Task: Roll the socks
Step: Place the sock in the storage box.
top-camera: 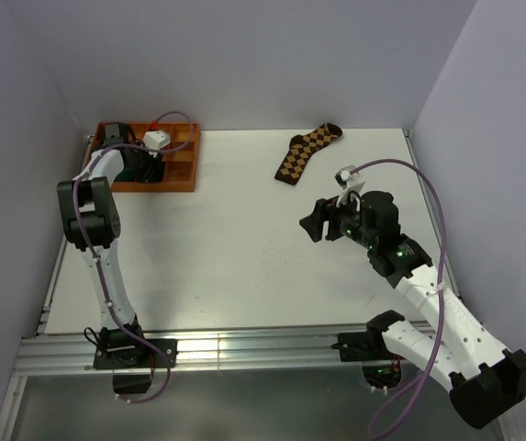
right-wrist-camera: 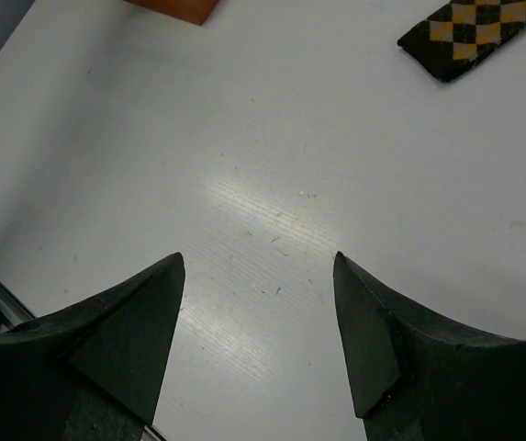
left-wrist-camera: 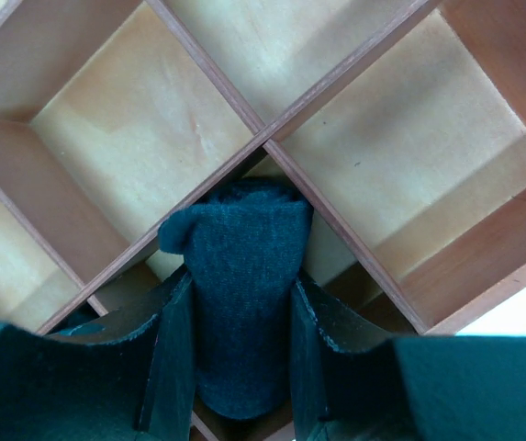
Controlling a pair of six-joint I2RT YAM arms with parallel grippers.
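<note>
The socks (left-wrist-camera: 244, 248) are a dark teal rolled bundle, seen only in the left wrist view. My left gripper (left-wrist-camera: 241, 285) is shut on the bundle, its dark fingers (left-wrist-camera: 175, 349) pressing on both sides. It holds the bundle over a compartment of the wooden divided tray (left-wrist-camera: 336, 220). In the top view my left gripper (top-camera: 148, 165) reaches down into that tray (top-camera: 180, 175) at the back left, and the bundle is hidden there. My right gripper (top-camera: 322, 220) hovers over the table at mid right, open and holding nothing (right-wrist-camera: 259, 266).
A brown and orange argyle sock (top-camera: 307, 149) (right-wrist-camera: 469, 32) lies flat near the back wall, ahead of the right gripper. A corner of the tray (right-wrist-camera: 175, 7) shows in the right wrist view. Walls close in the table on the left, back and right.
</note>
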